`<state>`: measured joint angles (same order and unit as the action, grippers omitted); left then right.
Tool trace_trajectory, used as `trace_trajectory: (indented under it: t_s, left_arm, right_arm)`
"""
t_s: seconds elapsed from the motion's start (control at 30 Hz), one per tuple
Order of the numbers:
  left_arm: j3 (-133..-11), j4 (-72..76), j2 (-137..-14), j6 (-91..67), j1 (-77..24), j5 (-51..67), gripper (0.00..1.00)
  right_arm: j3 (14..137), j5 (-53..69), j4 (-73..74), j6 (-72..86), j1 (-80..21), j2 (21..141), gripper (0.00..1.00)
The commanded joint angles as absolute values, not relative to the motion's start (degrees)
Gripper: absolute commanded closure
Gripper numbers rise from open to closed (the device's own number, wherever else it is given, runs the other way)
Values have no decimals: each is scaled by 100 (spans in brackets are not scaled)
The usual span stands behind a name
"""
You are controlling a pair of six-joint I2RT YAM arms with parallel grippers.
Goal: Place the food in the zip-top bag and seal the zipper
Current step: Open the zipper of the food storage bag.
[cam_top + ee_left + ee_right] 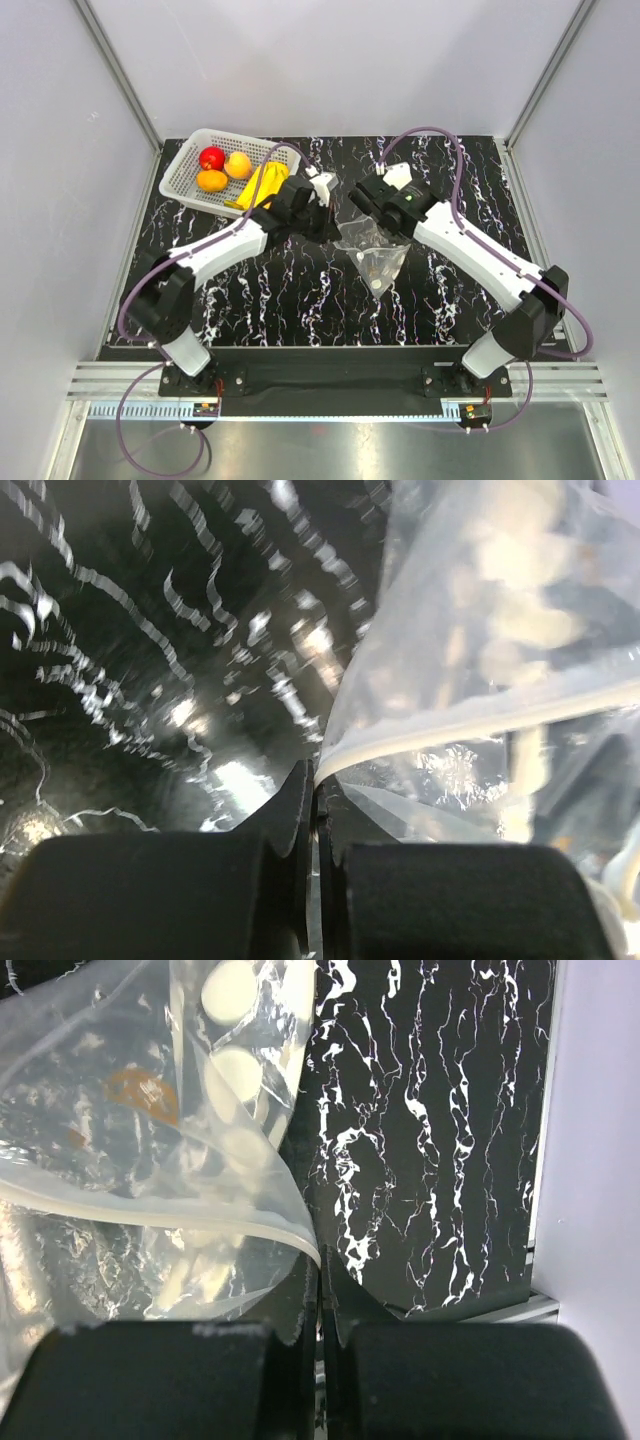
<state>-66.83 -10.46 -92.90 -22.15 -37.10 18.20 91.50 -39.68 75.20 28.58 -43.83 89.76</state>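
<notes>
The left gripper and right gripper each clamp tight on a corner of the bag stretched between them, likely to open it; the fruit sits in a basket beyond the left jaws

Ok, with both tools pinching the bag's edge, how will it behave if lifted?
The zip-top bag looks thin and crinkled, so it will probably sag and fold. Its film looks glossy, so it might slip from the left tool or right tool.
</notes>
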Motion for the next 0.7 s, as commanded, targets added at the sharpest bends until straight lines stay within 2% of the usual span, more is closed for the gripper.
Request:
trace_trajectory:
  t_s: [0.0, 0.2, 0.23, 0.27, 0.43, 0.47, 0.67]
  left_arm:
    - [-6724, -881, -9553, -2030, -3656, 1722, 100]
    - [-6452, -326, -9431, -2197, -3648, 1776, 100]
    - [-6382, -264, -9378, -2223, -3656, 1767, 97]
    - [-6346, -203, -9256, -2241, -3648, 1740, 86]
    - [-6074, 351, -8877, -2320, -3656, 1828, 81]
    - [-6082, 352, -8851, -2303, -3648, 1837, 71]
    - [-5941, 465, -8552, -2188, -3604, 1758, 60]
  right_arm:
    - [9079, -4544, 7244, 3050, -4412, 8948, 100]
    - [8535, -3825, 5690, 2497, -4412, 8464, 100]
    - [8456, -3510, 5513, 2435, -4412, 8386, 100]
    - [8307, -3368, 5354, 2374, -4412, 8359, 100]
    - [8103, -2813, 4562, 2250, -4412, 8595, 100]
    - [8112, -2795, 4466, 2233, -4412, 8665, 100]
    - [8331, -2663, 4508, 2206, -4412, 9131, 100]
